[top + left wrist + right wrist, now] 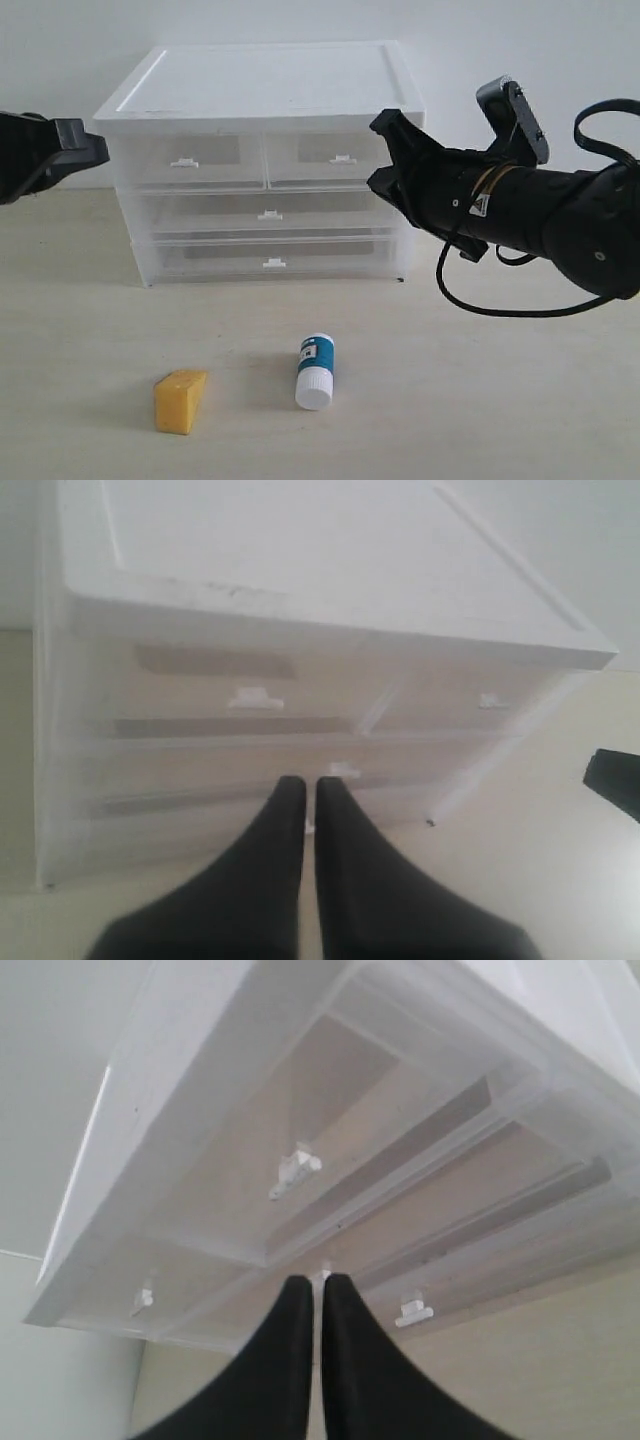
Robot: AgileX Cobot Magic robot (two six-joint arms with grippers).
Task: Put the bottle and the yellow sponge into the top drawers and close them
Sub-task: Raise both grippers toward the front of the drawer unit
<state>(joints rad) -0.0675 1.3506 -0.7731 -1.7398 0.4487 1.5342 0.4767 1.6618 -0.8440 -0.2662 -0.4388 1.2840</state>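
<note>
Your left gripper [310,785] has its fingers pressed together with nothing in them, tips level with the top drawers [215,152], just off the left side of the chest [260,80]. The yellow sponge [180,400] sits on the table [480,420], well below and right of those fingers. The bottle [316,370] lies on its side, down-left of your right gripper [315,1285], which is also pinched closed and empty by the right top drawer. The left arm is cut off at the frame edge. Drawer insides too cloudy to read. Top drawers sit flush. Sponge: orange-yellow wedge. Bottle: white, teal label.
</note>
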